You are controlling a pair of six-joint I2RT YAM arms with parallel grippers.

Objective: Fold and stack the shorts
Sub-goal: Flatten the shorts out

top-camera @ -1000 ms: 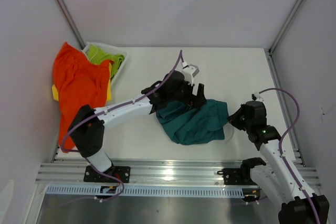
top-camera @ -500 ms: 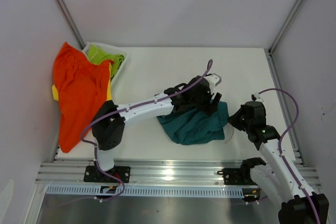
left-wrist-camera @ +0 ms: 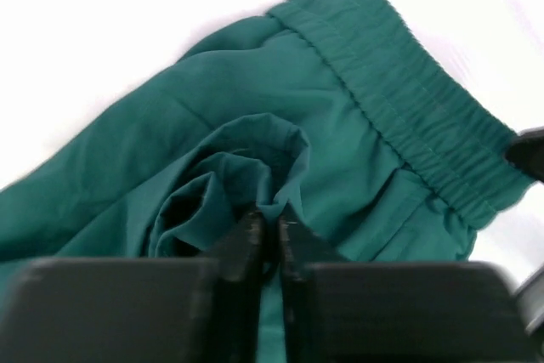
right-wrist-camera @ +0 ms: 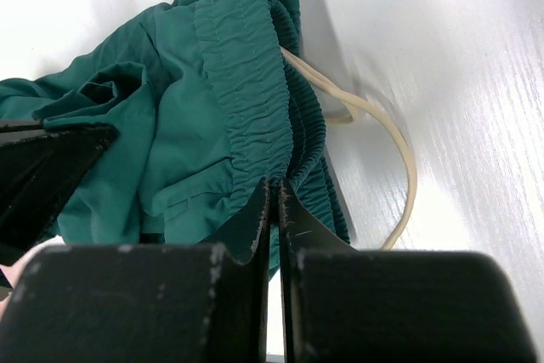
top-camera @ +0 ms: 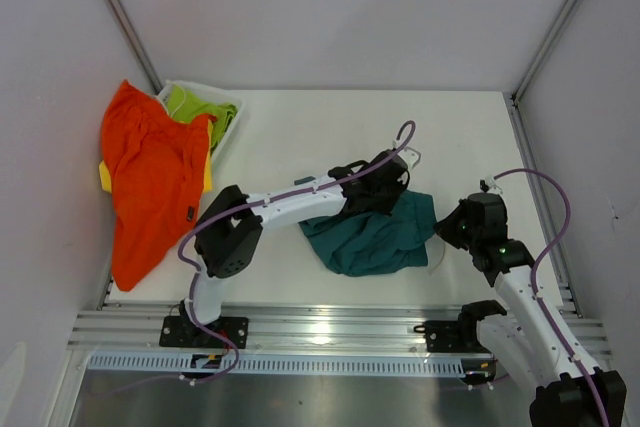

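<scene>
- Top view: the teal shorts (top-camera: 365, 242) lie bunched on the table (top-camera: 300, 137), right of centre. The left gripper (top-camera: 388, 190) is at their far edge and the right gripper (top-camera: 447, 230) at their right edge.
- Left wrist: the jaws pinch a raised fold of the teal cloth.
- Right wrist: the jaws are clamped on the waistband (right-wrist-camera: 246, 82), and the drawstring (right-wrist-camera: 406, 149) loops just beside it.

Four pairs of shorts (top-camera: 372, 237) (top-camera: 150, 182) (top-camera: 104, 176) (top-camera: 192, 105), two pincers (left-wrist-camera: 270, 225) (right-wrist-camera: 274, 197)
</scene>
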